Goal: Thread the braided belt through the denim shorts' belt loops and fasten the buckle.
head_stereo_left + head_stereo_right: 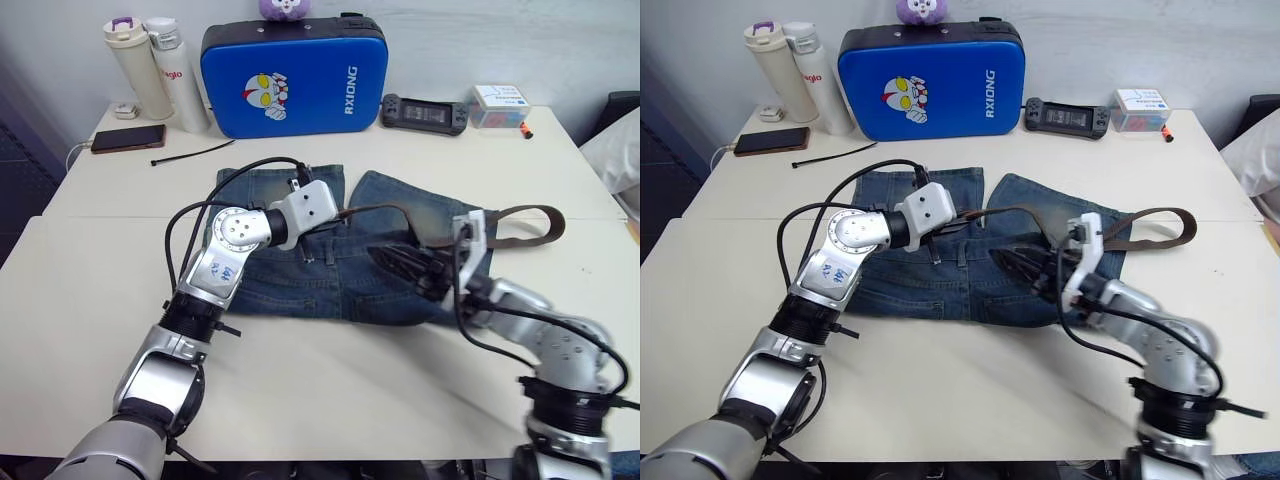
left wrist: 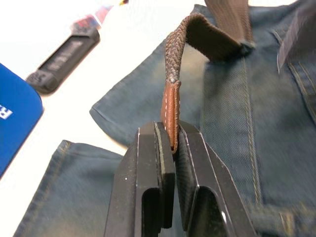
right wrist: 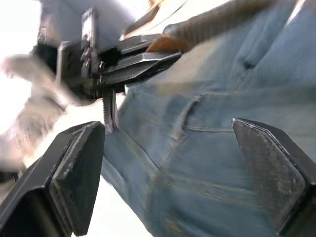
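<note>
Clamped on belt (image 2: 183,37) tip by left gripper (image 2: 172,148), lifted over shorts (image 1: 330,270); right gripper (image 3: 173,173) spread wide. Threading under way; next calls for right gripper to take belt from left.

The big blue case (image 1: 293,78) at the back of the tabletop (image 1: 330,400) has the white letters "RXIONG" running up its side, next to a cartoon face. The white bottle (image 1: 178,75) beside it has a small red word, too tiny to read for sure.
</note>
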### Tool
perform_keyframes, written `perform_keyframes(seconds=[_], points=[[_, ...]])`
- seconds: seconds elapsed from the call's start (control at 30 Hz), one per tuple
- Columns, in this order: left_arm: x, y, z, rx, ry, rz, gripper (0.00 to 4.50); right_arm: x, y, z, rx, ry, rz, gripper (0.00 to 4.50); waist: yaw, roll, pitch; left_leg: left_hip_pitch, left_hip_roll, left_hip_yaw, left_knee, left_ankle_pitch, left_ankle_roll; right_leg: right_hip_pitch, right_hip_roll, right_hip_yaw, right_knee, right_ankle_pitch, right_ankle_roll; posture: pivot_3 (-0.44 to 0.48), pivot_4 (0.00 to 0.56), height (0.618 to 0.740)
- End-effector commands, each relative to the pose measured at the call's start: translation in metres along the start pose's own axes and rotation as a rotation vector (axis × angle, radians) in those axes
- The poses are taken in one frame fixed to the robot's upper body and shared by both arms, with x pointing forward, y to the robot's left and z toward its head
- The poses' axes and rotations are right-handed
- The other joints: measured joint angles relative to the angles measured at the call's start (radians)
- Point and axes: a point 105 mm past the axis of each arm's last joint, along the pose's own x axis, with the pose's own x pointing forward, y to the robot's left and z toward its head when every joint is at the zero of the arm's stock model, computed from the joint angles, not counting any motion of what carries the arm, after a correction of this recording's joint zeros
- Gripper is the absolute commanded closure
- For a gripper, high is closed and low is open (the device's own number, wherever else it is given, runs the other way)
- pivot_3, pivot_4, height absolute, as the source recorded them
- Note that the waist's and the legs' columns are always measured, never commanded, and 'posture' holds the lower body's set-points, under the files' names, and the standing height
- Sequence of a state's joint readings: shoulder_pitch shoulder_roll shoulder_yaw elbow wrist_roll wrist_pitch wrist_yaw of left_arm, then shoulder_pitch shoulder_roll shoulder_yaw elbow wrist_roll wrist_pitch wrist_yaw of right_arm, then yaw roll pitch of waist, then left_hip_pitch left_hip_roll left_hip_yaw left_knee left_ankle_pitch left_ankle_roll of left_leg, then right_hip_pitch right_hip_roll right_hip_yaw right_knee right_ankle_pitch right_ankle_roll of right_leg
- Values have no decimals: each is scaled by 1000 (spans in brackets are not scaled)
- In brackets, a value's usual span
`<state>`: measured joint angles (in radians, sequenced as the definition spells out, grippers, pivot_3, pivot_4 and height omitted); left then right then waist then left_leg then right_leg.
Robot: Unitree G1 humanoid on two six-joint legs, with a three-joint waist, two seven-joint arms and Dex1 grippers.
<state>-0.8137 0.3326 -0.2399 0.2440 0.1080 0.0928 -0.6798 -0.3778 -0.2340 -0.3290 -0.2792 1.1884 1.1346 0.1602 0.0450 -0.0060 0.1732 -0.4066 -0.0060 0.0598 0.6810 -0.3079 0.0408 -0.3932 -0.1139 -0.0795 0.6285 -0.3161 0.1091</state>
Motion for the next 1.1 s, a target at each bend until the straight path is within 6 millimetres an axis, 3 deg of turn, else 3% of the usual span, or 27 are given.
perform_keyframes(seconds=[0.03,0.2,0.43,0.73,0.83,1.07,1.1], points=[[1,5,15,67,-49,55,4500,4,3,26,138,-162,-24,118,-5,0,0,0,0,0,0,0,0,0,0,0,0,0,0,0,150,725],[5,1,18,116,-64,73,4500,7,3,44,302,-285,-19,118,-15,0,0,0,0,0,0,0,0,0,1,0,1,0,0,0,150,725],[7,-4,22,316,-65,77,4500,18,8,53,353,-323,-26,118,-29,0,0,0,1,3,-3,0,0,-2,1,1,0,0,0,0,150,725],[7,-6,25,395,-78,91,4500,29,9,59,375,-337,-23,118,-27,0,0,0,1,3,-3,0,1,-2,0,3,0,0,0,0,150,725],[5,-2,28,399,-99,110,4500,29,1,64,409,-377,-47,959,-27,0,0,0,1,3,-3,0,1,-2,0,3,0,0,0,0,150,725],[2,0,26,399,-89,121,4500,28,-4,67,433,-406,-61,4447,-31,0,0,0,1,3,-3,0,1,-2,0,3,0,0,0,0,150,725],[2,0,25,399,-87,121,4500,29,-3,67,434,-406,-60,4479,-31,0,0,0,1,3,-3,0,1,-2,0,3,0,0,0,0,150,725]])
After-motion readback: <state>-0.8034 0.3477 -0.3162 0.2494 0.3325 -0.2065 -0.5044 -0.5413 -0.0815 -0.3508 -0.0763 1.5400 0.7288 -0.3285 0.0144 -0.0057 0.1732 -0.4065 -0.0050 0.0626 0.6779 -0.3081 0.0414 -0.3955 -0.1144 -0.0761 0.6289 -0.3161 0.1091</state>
